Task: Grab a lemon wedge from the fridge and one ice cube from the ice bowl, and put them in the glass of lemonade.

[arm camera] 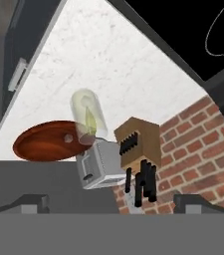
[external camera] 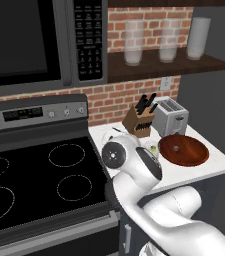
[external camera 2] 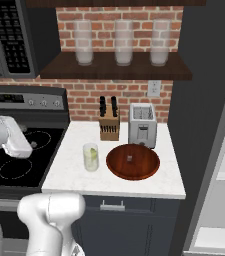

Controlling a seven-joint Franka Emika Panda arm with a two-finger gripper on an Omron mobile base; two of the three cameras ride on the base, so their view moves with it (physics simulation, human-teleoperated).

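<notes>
Clear glass of lemonade point(arm camera: 89, 117) sits ahead of the open hand point(arm camera: 111, 203).

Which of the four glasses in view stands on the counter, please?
The glass of lemonade, a short clear tumbler beside the ice bowl; the three frosted glasses stand on the shelf.

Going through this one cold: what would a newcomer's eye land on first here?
Likely the wide reddish-brown ice bowl on the white counter, in front of the toaster, with one small cube in it. Just left of the bowl stands the glass of lemonade, a yellow-green lemon wedge already inside. Behind it a knife block sits against the brick wall, and three frosted glasses line the dark shelf above.
</notes>
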